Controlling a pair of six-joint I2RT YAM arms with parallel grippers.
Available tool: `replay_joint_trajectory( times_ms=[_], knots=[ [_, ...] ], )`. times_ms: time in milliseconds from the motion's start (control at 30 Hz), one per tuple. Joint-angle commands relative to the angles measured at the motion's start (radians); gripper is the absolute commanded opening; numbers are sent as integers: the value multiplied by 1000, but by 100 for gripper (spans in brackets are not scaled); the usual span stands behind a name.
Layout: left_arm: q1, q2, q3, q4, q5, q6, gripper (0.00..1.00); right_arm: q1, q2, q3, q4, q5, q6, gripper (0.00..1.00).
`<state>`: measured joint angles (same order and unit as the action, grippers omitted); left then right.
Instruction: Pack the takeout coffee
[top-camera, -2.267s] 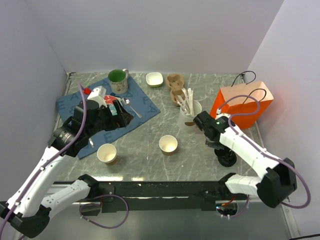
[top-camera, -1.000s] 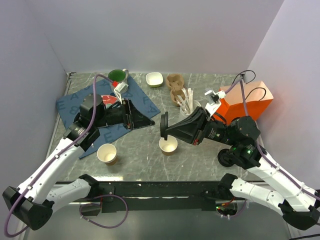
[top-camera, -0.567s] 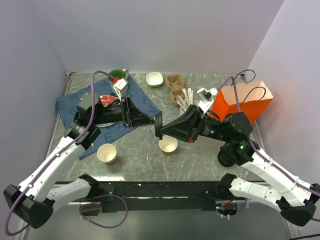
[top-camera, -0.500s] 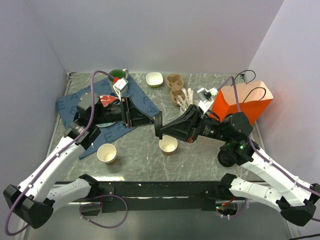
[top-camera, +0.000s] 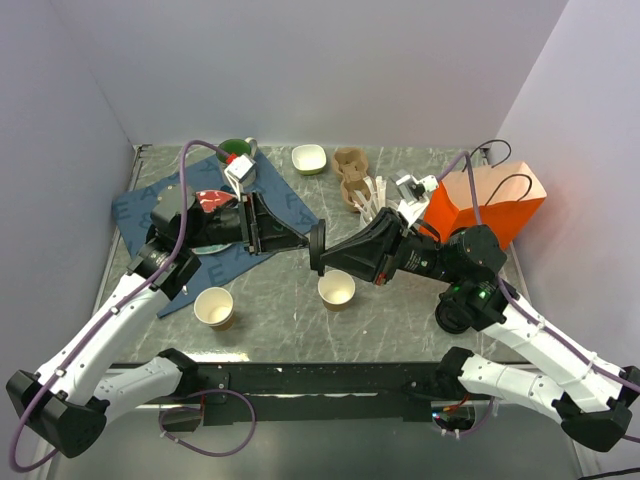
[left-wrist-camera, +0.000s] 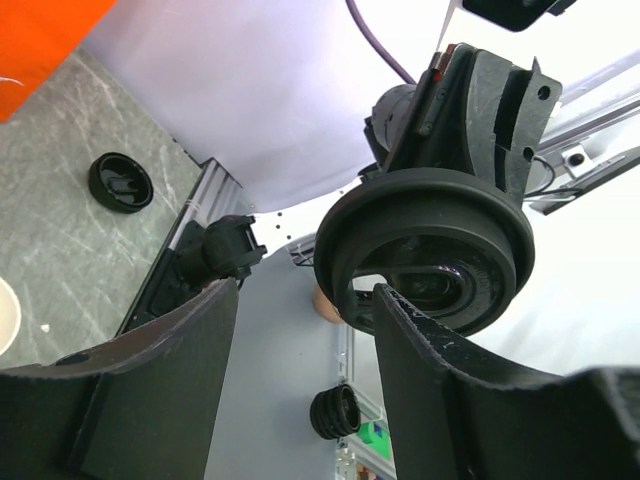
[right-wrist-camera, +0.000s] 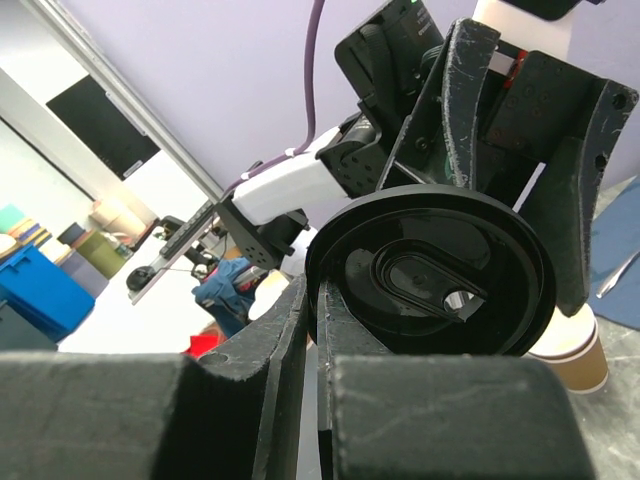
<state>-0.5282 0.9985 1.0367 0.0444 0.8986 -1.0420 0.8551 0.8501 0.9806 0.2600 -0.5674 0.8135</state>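
A loose black lid hangs edge-on in the air above the table's middle. My right gripper is shut on its rim; in the right wrist view the lid stands just past the closed fingertips. My left gripper is open, its tips right at the lid. In the left wrist view the lid sits by the right finger. A lidless tan cup stands below. No lidded brown cup shows clearly.
A second lidless cup stands front left. A round black object lies right of centre; I cannot tell if a cup is under it. The orange bag, stirrer cup, cup carrier, white bowl and blue cloth stand behind.
Both arms have risen and swung to the middle. The right gripper brought the lid left to the left gripper's open tips. Little has moved in the last half second.
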Motion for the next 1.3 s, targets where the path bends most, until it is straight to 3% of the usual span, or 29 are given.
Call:
replay_joint_trajectory(
  times_ms=[0,200,333,700,867,1000,1100,1233,1267],
  knots=[
    [-4,-12,11,72,33,-49,61,5,-3,-5,85,17,-14,11],
    [-4,-1,-4,106,46,-82,58,6,0,-19,105,17,-11,11],
    [-6,12,-9,144,57,-113,50,9,-2,-23,113,21,-11,11],
    [-13,17,-24,104,40,-115,49,10,3,-51,168,50,1,11],
    [-15,11,-23,103,25,-116,40,10,-6,-53,156,54,-5,11],
    [-15,6,-27,130,7,-138,20,10,-17,-63,142,57,1,14],
    [-15,-4,-23,126,-18,-132,9,10,-29,-71,108,67,-2,22],
    [-15,-6,11,-16,-67,-52,1,10,-57,-66,-3,107,-11,55],
    [-15,-3,22,-43,-87,4,1,9,-80,-60,-42,147,-22,59]
  ],
)
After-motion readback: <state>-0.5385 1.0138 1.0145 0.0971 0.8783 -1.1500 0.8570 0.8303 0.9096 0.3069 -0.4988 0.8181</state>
